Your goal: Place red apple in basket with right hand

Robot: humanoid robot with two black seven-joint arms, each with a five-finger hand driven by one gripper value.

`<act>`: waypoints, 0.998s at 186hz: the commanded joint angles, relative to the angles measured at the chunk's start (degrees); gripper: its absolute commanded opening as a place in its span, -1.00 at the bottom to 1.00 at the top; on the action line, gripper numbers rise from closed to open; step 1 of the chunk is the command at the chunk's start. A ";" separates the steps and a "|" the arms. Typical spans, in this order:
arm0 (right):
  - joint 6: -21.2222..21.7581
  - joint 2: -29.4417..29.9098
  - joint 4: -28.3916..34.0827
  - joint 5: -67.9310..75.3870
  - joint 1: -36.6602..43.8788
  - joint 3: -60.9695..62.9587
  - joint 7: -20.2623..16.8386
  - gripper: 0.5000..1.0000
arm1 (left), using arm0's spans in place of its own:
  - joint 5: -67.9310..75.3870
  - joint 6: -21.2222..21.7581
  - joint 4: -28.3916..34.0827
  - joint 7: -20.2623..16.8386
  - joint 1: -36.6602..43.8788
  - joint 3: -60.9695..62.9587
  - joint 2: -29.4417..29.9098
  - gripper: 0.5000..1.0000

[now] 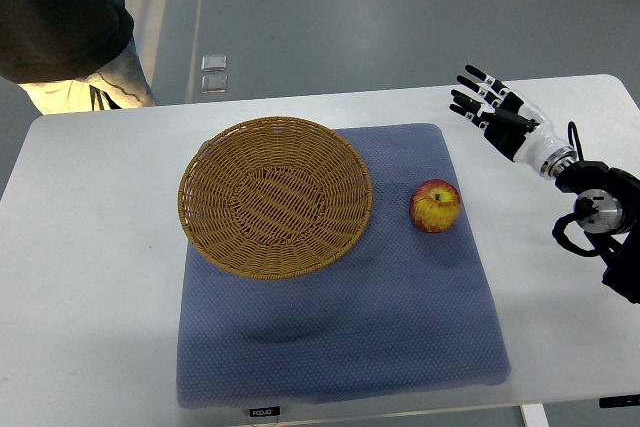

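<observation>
1. Seen from the top view, the right hand (492, 107) hovers over bare table (90, 247) beyond the blue mat's (340, 337) far right corner, fingers spread and holding nothing. The left arm is not in view.
2. Meanwhile the red apple (435, 206) sits on the mat just right of the wicker basket (275, 195), apart from its rim.
3. Likely risk: the apple is round, so an off-centre closing of the fingers could nudge it rolling across the mat, toward the basket wall or off the edge.
4. Another risk: a low carry could clip the basket's raised rim and shift it.
5. Nothing stands between hand and apple. A person (70, 27) stands at the table's far left corner, well clear.
</observation>
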 commanded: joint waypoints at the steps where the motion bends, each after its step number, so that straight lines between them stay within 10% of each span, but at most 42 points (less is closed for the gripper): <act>1: 0.03 -0.03 0.08 -0.05 0.09 0.00 -0.04 0.71 | 0.00 0.00 0.04 -0.01 0.00 0.00 0.00 1.00; 186: 5.68 -11.36 7.89 -21.30 1.67 -4.48 4.36 0.71 | 0.00 0.00 0.04 -0.09 0.00 0.00 0.00 1.00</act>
